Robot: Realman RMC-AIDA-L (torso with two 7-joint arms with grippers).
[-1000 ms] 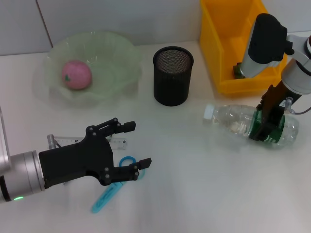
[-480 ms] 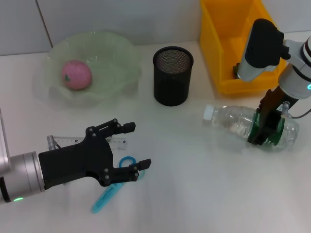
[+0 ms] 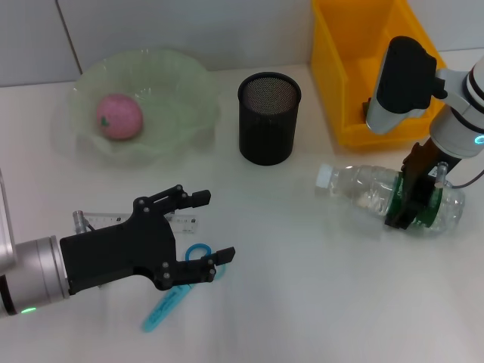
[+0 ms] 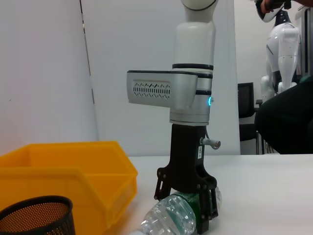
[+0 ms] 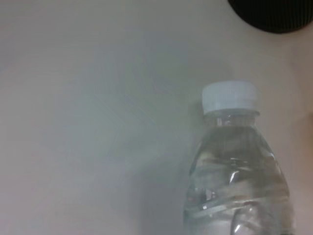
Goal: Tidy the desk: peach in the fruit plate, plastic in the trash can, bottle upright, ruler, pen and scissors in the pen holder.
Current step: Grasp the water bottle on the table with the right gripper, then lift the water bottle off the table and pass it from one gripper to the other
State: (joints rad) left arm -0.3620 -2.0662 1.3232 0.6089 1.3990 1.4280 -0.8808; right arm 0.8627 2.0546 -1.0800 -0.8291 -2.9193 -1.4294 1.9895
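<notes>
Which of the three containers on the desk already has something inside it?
The pale green fruit plate at the back left holds the pink peach. The black mesh pen holder looks empty; the yellow bin shows nothing clear inside.

Bright even light, soft shadows; right wrist view blurry.

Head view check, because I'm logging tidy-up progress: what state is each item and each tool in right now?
Clear plastic water bottle: lying on its side, capped.
Pink peach: in the pale green fruit plate.
Black mesh pen holder: upright, looks empty.
Blue scissors: flat on the desk.
Transparent ruler: flat on the desk.
Right tool: shut on the bottle.
Left tool: open, above the scissors.
</notes>
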